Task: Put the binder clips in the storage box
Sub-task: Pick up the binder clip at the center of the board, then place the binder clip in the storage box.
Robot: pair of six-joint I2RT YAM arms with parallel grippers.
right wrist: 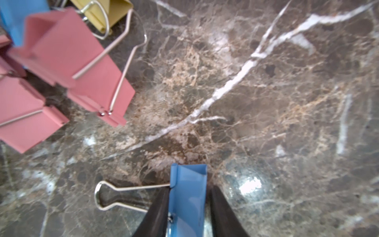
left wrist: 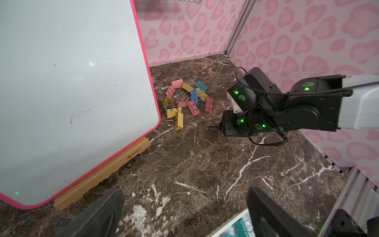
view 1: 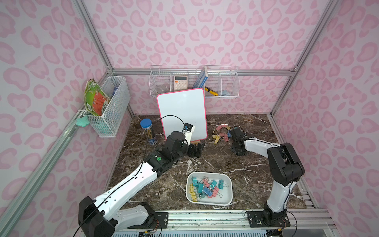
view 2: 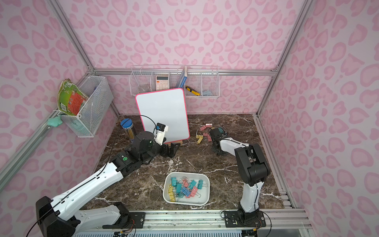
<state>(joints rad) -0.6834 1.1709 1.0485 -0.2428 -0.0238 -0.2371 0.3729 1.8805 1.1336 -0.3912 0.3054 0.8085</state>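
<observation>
blue binder clip (right wrist: 189, 178) gripped in right hand (right wrist: 188, 189), near loose binder clips (left wrist: 184, 100), left hand (left wrist: 184, 207) open, empty

Pink-rimmed whiteboard (view 1: 182, 112) on wooden stand (left wrist: 102, 174) (blue-lidded pencil tube (view 1: 148, 132) beside it); 1 calculator (view 1: 180, 82) in wall basket (view 1: 228, 83).

A: Where does the storage box (view 2: 185, 203) sit?

B: Near the front of the tabletop (view 2: 235, 123), between the two arms. A heap of binder clips (view 2: 184, 187) lies inside it: teal, pink, yellow and blue.

A: Are any outside it?

B: Loose binder clips (view 2: 202, 134), pink and yellow, lie farther back, right of the pink-framed whiteboard (view 2: 164, 115).

A: And the hands?

B: The right hand (view 2: 216, 148) is down at the tabletop just beside those loose clips, and its fingers are closed on a blue binder clip. The left hand (view 2: 173, 149) hangs spread wide before the whiteboard's foot, holding nothing.
</observation>
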